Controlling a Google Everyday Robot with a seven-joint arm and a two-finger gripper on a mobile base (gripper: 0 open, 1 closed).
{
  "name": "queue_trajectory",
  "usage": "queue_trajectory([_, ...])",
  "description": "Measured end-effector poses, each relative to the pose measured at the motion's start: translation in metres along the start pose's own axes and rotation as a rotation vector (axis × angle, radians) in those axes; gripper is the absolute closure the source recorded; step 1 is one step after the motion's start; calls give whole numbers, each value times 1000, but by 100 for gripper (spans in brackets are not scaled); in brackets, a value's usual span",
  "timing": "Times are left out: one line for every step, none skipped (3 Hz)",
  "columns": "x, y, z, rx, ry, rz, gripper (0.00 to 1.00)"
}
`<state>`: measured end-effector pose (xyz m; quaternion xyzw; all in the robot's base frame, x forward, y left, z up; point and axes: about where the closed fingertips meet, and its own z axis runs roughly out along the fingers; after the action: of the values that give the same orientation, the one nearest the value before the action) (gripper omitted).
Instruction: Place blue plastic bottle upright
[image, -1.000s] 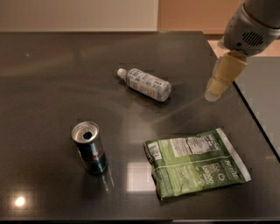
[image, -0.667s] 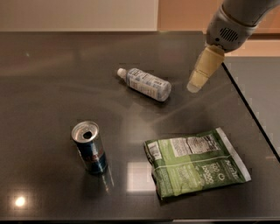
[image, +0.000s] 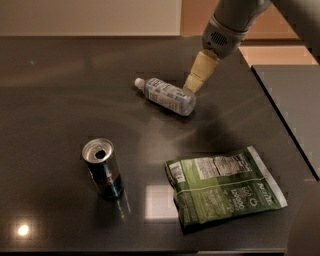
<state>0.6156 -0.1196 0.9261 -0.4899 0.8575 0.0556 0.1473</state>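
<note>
Blue plastic bottle (image: 166, 96) is lying on its side on the dark table (image: 55, 105), a bit toward 12 o'clock from the middle, with its white cap (image: 139, 82) pointing to about 10 o'clock. The end effector (image: 192, 87) is hanging at the bottle's 1 o'clock, coming in from the top right, with its tan tip sitting right by the bottle's base end. Honestly can't tell whether it's spread apart or together from this angle. A drink can (image: 103, 169) is standing upright at the bottle's 7 o'clock, and a green snack bag (image: 225, 187) is lying flat at its 5 o'clock.
</note>
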Motion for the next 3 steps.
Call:
queue_trajectory([-24, -9, 23, -1, 35, 22, 0])
queue_trajectory([-44, -13, 44, -5, 70, 22, 0])
queue_trajectory([-62, -12, 65, -15, 102, 10, 0])
